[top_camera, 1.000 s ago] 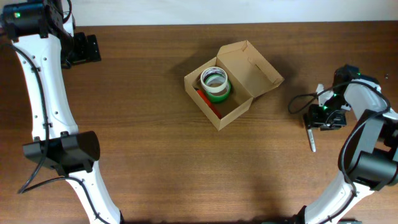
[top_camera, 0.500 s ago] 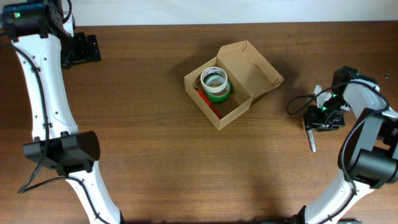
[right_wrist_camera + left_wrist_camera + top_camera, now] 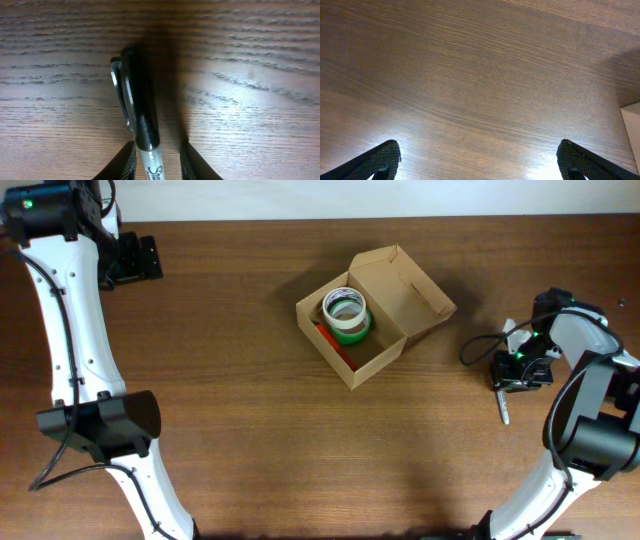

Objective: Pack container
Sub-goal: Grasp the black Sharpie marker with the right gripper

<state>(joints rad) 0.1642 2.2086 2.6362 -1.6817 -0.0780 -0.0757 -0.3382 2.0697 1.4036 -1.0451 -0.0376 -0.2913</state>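
Note:
The container (image 3: 404, 292) is a small tan cardboard box at mid-table with its flap lid open to the right. Inside stand a green tape roll (image 3: 347, 315) and a red item (image 3: 334, 346). A black-capped marker (image 3: 137, 110) lies on the wood at the right; its pale barrel end shows in the overhead view (image 3: 503, 411). My right gripper (image 3: 518, 373) is lowered over the marker, its fingers (image 3: 157, 162) straddling the barrel: the left finger touches it, the right finger stands apart. My left gripper (image 3: 140, 257) is open and empty at the far left back (image 3: 479, 162).
A pale flat edge (image 3: 632, 132) shows at the right rim of the left wrist view. A black cable (image 3: 480, 345) loops left of the right gripper. The table's back edge runs just behind the left gripper.
My right gripper has shifted slightly left and toward the marker. The box, its contents and the left arm have not moved.

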